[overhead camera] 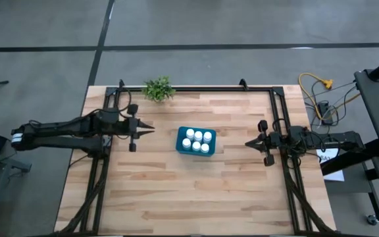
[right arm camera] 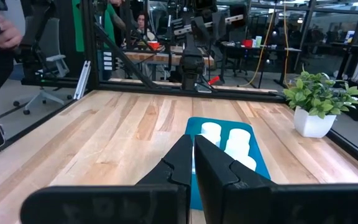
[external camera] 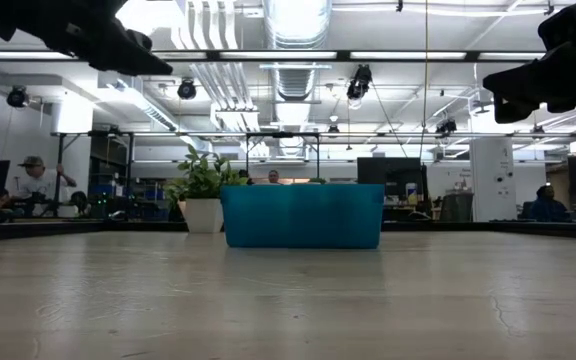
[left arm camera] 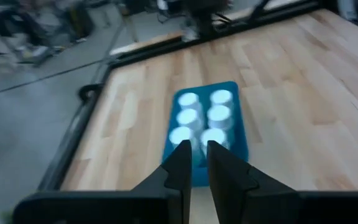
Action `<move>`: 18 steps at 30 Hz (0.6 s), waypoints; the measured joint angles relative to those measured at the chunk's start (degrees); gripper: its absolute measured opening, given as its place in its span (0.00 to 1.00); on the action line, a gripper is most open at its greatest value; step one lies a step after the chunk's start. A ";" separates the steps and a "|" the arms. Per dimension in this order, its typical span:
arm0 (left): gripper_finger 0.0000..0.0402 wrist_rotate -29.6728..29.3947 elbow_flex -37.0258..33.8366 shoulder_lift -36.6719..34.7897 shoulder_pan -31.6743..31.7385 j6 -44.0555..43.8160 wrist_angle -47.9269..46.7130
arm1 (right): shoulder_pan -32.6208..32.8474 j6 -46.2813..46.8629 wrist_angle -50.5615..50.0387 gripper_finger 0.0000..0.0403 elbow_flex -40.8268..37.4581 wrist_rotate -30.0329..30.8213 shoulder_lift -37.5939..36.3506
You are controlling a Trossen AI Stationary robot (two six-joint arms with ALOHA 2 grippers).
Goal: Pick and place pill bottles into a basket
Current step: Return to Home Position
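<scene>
We find the left gripper (overhead camera: 151,131) closed and empty, held above the table (overhead camera: 242,191) near the basket (overhead camera: 179,140), tips facing it. The right gripper (overhead camera: 247,142) is closed and empty, near the basket's opposite side. The basket holds 6 pill bottles (overhead camera: 198,135), upright, in 2 rows of 3. A plant (overhead camera: 158,89) stands beyond the basket.

The teal basket (overhead camera: 179,140) sits in the middle of the bench (overhead camera: 176,191), with six white pill bottles (overhead camera: 198,135) standing inside it in two rows. The left gripper (overhead camera: 151,130) and right gripper (overhead camera: 247,142) flank it, both apart from it, tips pointing inward. A small plant (overhead camera: 158,89) stands at the bench's far edge.
</scene>
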 joint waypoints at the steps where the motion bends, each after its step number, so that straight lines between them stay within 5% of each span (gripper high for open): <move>1: 0.08 -1.12 -0.13 -0.68 -0.05 -0.21 0.07 | 0.00 0.00 0.02 0.02 0.00 0.00 0.00; 8: 0.08 -8.23 -2.31 -4.72 -0.52 -1.46 2.64 | -0.01 0.00 0.02 0.02 -0.01 0.00 0.00; 18: 0.08 -8.28 -7.00 -7.79 -4.08 -3.65 4.48 | -0.01 0.00 0.00 0.02 0.00 0.00 0.00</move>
